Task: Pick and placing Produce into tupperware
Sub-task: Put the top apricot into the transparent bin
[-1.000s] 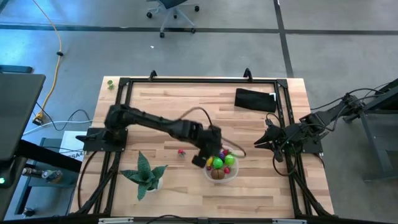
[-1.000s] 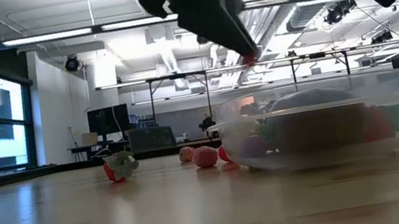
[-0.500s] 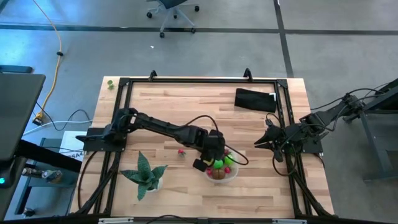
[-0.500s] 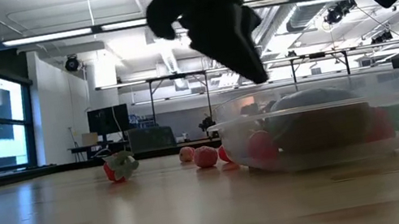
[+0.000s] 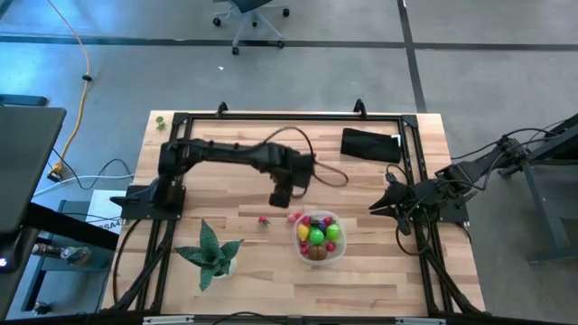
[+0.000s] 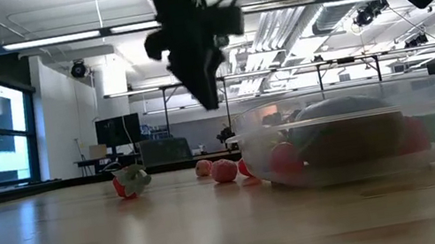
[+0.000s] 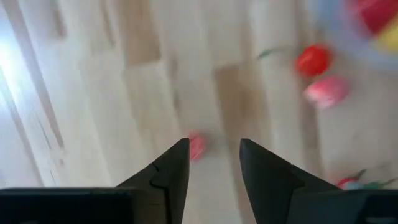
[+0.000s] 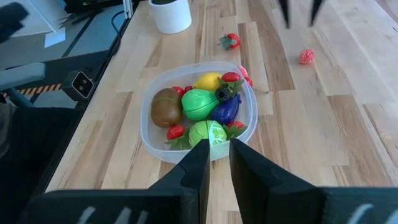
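While the left gripper [image 5: 281, 195] hangs above the pale plank table [image 5: 228, 123], its 2 dark wedge-shaped fingers [image 7: 171, 171] stand parted around nothing. Near it, the clear, round, shallow tupperware [image 5: 336, 254] holds smooth glossy produce [image 8: 200, 103]: brown, yellow, green, purple. Small bumpy red and pink pieces [image 5: 294, 218] lie just beside its rim. Well apart, the right gripper [image 5: 375, 209] waits with fingers nearly together, empty.
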{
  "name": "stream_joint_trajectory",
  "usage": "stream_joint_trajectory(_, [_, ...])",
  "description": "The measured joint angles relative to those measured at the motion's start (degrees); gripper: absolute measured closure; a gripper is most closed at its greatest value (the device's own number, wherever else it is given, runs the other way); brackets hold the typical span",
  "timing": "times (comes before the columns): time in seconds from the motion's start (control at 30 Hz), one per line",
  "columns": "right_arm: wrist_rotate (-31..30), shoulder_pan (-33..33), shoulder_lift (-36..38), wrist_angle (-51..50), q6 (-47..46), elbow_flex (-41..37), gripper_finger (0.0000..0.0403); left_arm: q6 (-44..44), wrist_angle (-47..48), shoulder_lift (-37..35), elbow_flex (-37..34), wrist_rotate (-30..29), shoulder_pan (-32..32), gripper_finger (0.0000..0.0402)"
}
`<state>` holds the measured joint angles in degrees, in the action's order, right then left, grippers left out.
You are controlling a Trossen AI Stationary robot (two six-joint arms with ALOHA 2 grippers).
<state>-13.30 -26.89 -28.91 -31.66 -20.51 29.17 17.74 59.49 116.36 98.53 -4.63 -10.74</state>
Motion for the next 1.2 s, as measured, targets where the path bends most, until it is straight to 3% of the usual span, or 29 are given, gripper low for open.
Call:
stream_joint_trajectory(0.43, [0.0,0.0,0.0,0.0,0.0,0.0,0.0352,3.5,-9.6,0.1,-13.0,9.8,-7.9,0.0265])
stream_joint_trajectory(0.83, [0.0,0.0,0.0,0.0,0.0,0.0,0.0352,6.9,-10.5,0.1,-13.2,7.8,-8.7,0.0264])
stream_joint_trajectory(1.2, [0.0,0.0,0.0,0.0,0.0,0.0,0.0352,7.6,-11.1,1.0,-13.2,7.9,-8.7,0.0157])
